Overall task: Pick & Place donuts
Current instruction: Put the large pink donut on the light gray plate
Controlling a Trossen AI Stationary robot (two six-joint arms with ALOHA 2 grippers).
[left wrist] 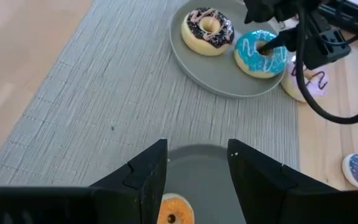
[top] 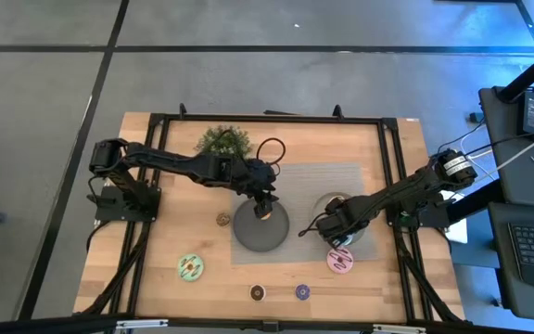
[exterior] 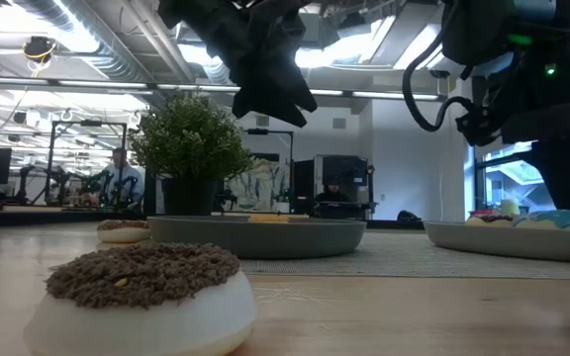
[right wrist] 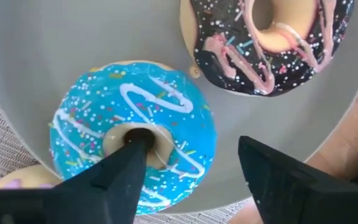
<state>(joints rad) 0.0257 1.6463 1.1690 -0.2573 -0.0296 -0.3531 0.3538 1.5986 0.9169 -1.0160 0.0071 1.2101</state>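
From above, the left gripper hangs over the dark grey plate, with the small orange donut right below it. The right gripper sits over the pale grey bowl, just beside the pink donut on the wood. A green donut, a brown mini donut, a dark brown one and a purple one lie well apart on the table, with a potted plant at the back.

At table height, a brown-topped donut fills the foreground, the plate behind it.

The left wrist camera shows its fingers spread apart above the orange donut, holding nothing.

The right wrist camera shows parted fingers, one tip in the hole of the blue donut, which lies in the bowl beside the chocolate sprinkled donut.
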